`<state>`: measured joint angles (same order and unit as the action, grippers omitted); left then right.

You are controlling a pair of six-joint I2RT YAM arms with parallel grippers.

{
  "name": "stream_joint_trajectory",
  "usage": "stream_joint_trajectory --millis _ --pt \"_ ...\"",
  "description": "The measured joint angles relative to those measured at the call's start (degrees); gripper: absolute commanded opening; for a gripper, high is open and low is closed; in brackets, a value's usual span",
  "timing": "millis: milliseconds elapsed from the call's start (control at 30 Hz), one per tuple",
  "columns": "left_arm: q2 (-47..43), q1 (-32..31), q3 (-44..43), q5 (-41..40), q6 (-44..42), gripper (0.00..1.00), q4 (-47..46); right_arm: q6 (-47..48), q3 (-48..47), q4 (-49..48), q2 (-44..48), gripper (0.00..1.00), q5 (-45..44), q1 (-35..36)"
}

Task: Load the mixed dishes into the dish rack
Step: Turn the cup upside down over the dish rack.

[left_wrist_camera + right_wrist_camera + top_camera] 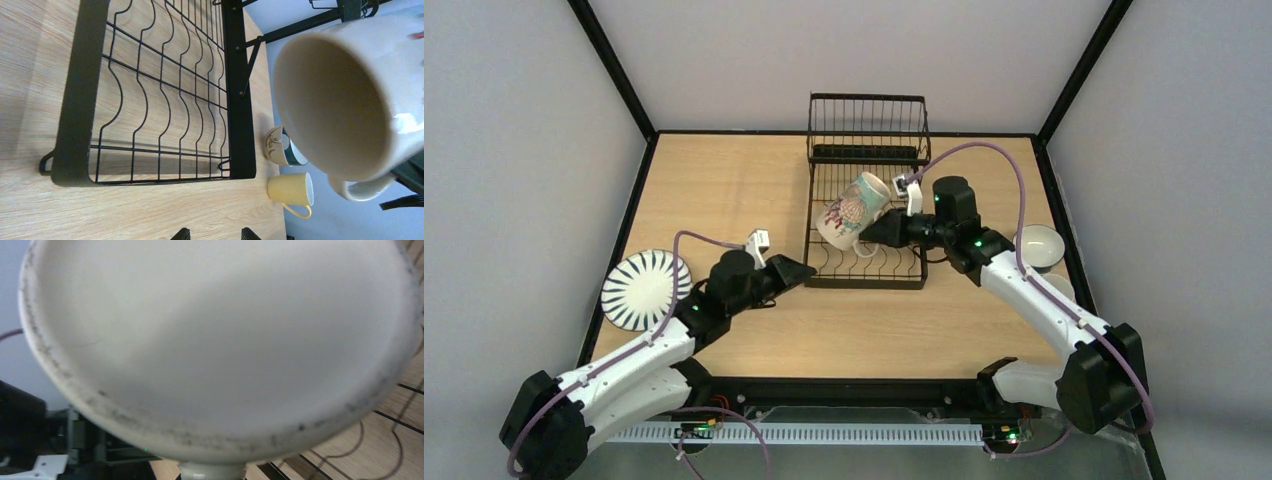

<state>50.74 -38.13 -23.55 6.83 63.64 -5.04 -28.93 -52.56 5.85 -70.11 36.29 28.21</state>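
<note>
Step in hand: I judge you are setting the beige mug (854, 210) into the dish rack (867, 140). Bring it down slowly over the slotted lower level, turn its mouth downward as it descends, and let go only once it sits steady on the wires.
Striped plate: it lies flat at the table's left edge (646, 290), well apart from the rack, waiting its turn.
Left gripper: it (796, 270) hovers just off the rack's near left corner. In the left wrist view its two fingertips (182, 234) stand moderately apart with bare table between them, so it holds nothing and touches nothing. Hold it there so it stays out of the mug's way.
Dish rack: the lower level's wavy wires are bare in the left wrist view, so you may choose any slot. Watch the raised upper basket behind the mug and keep the mug from knocking it.
Beige mug: it is on its side over the lower level, mouth facing the left arm and handle hanging underneath. Whether it already touches the wires, you cannot tell from these views.
Right gripper: it (882, 232) is closed narrowly on the mug near the handle. In its own wrist camera the mug fills the view and hides the fingers.
Pale bowl: it rests on the table to the right of the rack (1039, 247).
Yellow mug: it stands at the table's right edge (292, 189), not yet loaded.
</note>
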Motion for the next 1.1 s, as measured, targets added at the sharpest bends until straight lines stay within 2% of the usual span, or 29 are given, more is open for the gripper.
stream_joint_trajectory --millis 267,700,900,1100 --pt "-2.3 0.7 0.0 -0.1 -0.2 0.54 4.1 8.6 0.0 5.9 -0.5 0.00 -4.6 0.0" --pt "-2.2 2.9 0.0 0.8 -1.6 0.50 6.9 18.9 -1.0 7.1 -5.8 0.00 -12.8 1.7" --pt "-0.4 4.6 -1.0 2.2 -3.1 0.50 7.5 22.7 -5.3 7.1 -11.7 0.00 -19.8 5.1" --pt "0.3 6.9 -2.0 3.9 -4.5 0.50 7.8 26.1 -6.2 6.3 -13.0 0.00 -28.3 9.7"
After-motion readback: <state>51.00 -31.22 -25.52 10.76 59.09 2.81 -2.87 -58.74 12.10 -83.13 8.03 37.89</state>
